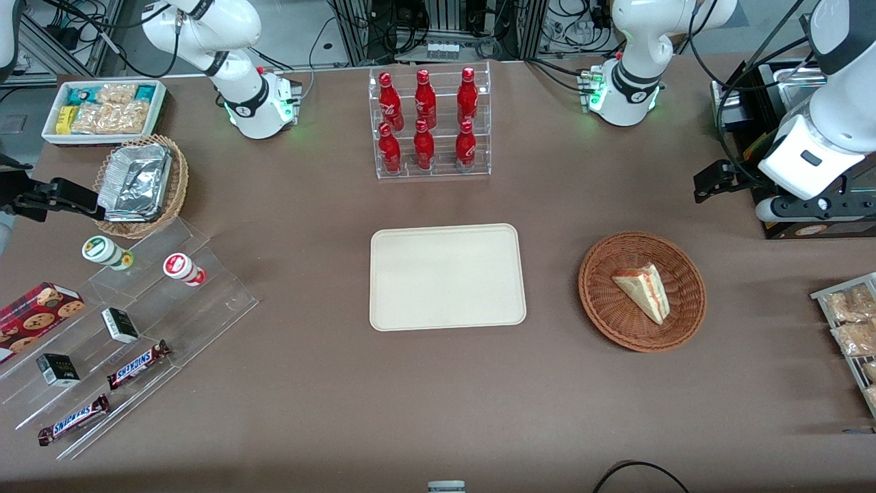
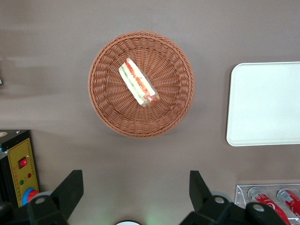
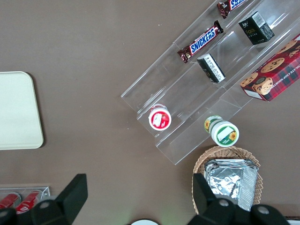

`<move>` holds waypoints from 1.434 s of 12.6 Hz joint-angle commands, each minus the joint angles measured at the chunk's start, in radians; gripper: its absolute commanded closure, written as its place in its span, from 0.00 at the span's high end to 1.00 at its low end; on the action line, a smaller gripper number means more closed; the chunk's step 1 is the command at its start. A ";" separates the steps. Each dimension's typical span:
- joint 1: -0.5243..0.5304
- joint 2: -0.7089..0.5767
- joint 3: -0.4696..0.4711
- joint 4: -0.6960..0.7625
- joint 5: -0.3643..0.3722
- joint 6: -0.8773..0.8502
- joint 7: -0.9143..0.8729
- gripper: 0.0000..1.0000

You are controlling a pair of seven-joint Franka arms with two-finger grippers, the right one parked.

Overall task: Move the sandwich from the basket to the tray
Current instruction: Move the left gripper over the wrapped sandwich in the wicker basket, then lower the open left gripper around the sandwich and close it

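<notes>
**Sandwich in basket, hand parted and raised**

Hand (image 2: 136,194) raised above the brown surface (image 1: 328,397), fingers (image 2: 70,190) spread wide apart, nothing between them. Hovering toward the working arm's end of the surface, farther from the front camera than the basket (image 1: 642,291), well clear of it.

Sandwich (image 1: 643,290) lying on its side inside the reddish-brown wicker basket, near the middle, red and green filling showing along one edge (image 2: 138,83). Basket resting on the surface just beside the tray (image 1: 446,276), apart from it. Tray flat, cream-coloured, at the middle of the surface.

Clear rack of red bottles (image 1: 430,123) farther from the front camera than the tray. Tan basket of foil containers (image 1: 140,183) and stepped clear shelf of snacks (image 1: 116,342) toward the parked arm's end.
</notes>
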 commanded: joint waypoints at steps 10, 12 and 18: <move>-0.020 0.077 0.000 -0.231 0.049 0.236 0.010 1.00; -0.018 0.077 0.000 -0.335 0.049 0.383 0.008 1.00; -0.014 0.109 0.003 -0.526 0.049 0.690 -0.205 1.00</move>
